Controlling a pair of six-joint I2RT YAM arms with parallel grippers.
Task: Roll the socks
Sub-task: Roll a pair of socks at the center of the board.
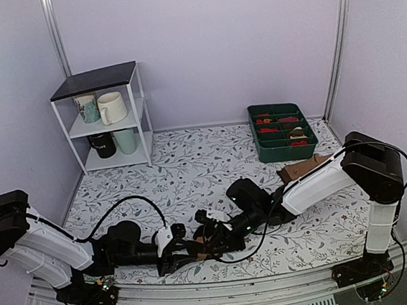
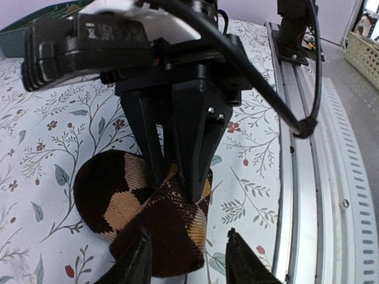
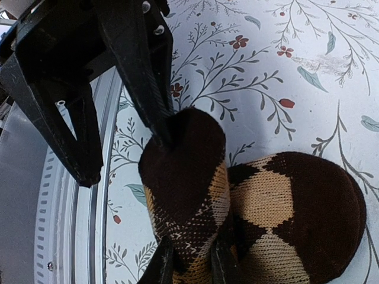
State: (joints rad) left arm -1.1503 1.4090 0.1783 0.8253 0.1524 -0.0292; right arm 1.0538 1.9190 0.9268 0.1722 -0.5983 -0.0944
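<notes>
On the floral tablecloth (image 1: pixel 190 161), the socks (image 1: pixel 200 249) sit bundled at six o'clock. The right gripper (image 3: pixel 190 255) pinches a fold narrowly; the left gripper (image 2: pixel 188 244) stands parted. Hold that pinch firm while tucking.

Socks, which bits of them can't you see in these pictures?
Left wrist view: the right gripper covers the middle of the socks.
Right wrist view: the bottom edge cuts off their lower end.
Top view: the left gripper and the right one hide most of them; one sock or two, cannot tell.
</notes>
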